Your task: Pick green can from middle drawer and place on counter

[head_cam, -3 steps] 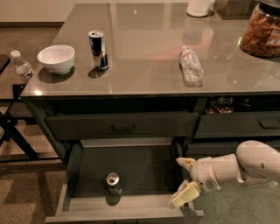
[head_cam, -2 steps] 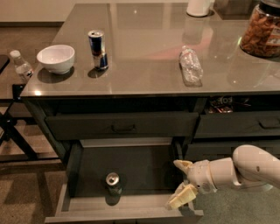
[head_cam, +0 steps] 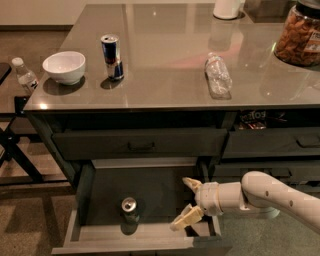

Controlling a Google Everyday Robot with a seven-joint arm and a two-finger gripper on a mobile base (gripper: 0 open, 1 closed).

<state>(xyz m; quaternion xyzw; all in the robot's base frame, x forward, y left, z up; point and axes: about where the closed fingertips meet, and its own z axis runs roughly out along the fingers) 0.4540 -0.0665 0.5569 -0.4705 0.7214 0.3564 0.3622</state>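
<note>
The green can [head_cam: 129,209] stands upright in the open middle drawer [head_cam: 100,237], near its front left; I see mostly its silver top and dark body. My gripper [head_cam: 185,202] reaches in from the right on a white arm. It is open and empty, low over the drawer's right side, about a can's width or two right of the can. The counter [head_cam: 165,60] spreads above the drawers.
On the counter stand a white bowl [head_cam: 64,66], a tall slim blue-and-silver can [head_cam: 111,56], a lying plastic bottle [head_cam: 218,75], a snack jar [head_cam: 300,34] and a white container [head_cam: 228,7]. A small bottle [head_cam: 24,75] sits on a side table at left. A closed drawer [head_cam: 140,144] lies above the open one.
My gripper and arm have moved left, further over the drawer and closer to the green can. The can has not moved.
</note>
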